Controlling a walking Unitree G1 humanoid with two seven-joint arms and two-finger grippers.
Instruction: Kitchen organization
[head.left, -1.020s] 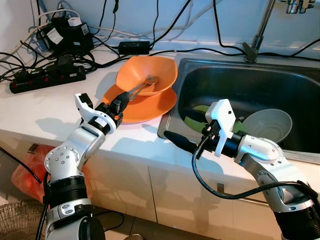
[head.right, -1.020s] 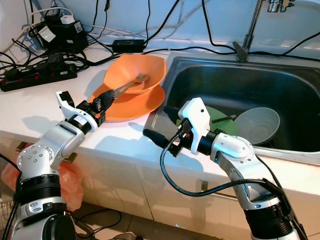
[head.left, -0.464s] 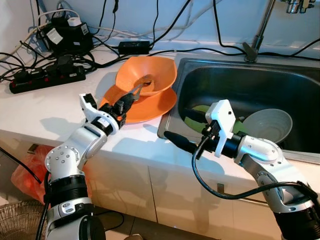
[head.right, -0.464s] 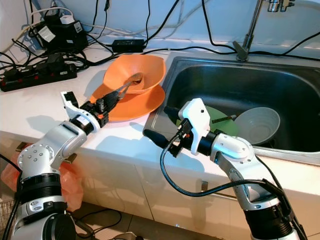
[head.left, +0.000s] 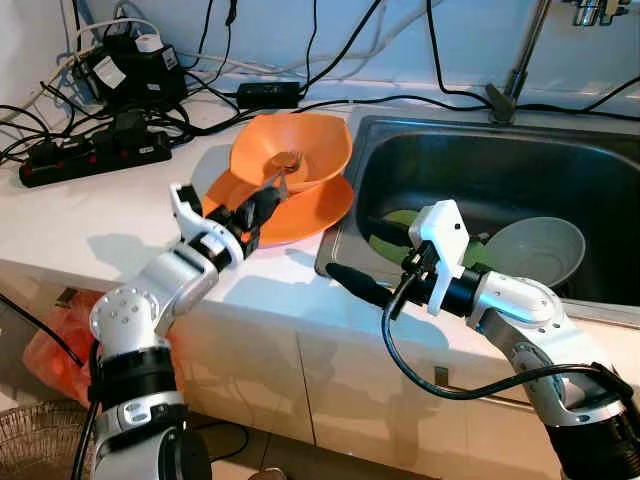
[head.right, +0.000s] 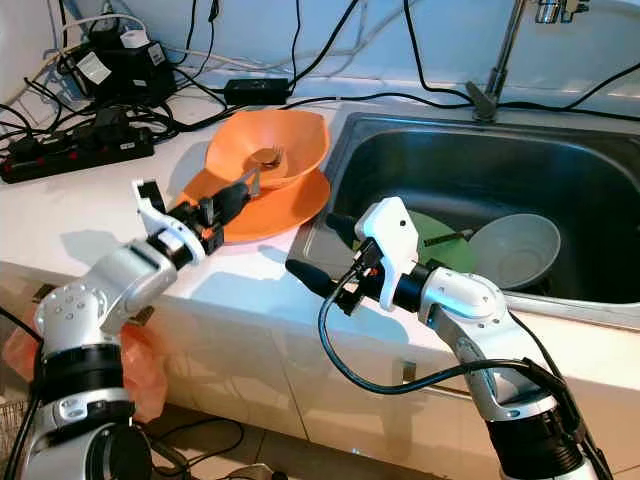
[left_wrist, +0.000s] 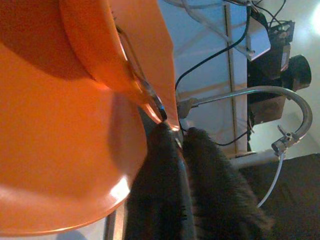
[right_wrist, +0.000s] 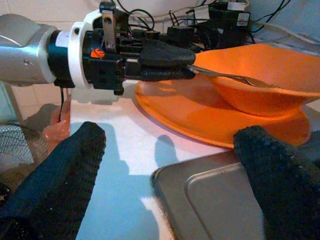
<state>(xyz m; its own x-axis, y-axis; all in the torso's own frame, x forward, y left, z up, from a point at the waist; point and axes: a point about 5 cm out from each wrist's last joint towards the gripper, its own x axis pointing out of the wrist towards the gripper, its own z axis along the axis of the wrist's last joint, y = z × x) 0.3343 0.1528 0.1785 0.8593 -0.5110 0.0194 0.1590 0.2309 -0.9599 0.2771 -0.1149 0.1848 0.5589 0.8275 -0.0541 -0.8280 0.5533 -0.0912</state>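
Left gripper (head.left: 262, 203) clamped on the spoon (head.left: 279, 168) handle; spoon bowl sits inside the orange bowl (head.left: 291, 148), which rests on the orange plate (head.left: 310, 212) on the counter (head.left: 90, 215), at the sink's (head.left: 480, 170) left edge. Right gripper (head.left: 350, 280) spread wide, holding nothing, hovering over the counter's front edge beside the sink corner. Pale bowl (head.left: 535, 250) in the sink.

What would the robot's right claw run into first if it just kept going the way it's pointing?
Probably the left gripper, shut on a spoon over the orange plate. The right gripper, jaws open, points that way across the counter; depth is uncertain.
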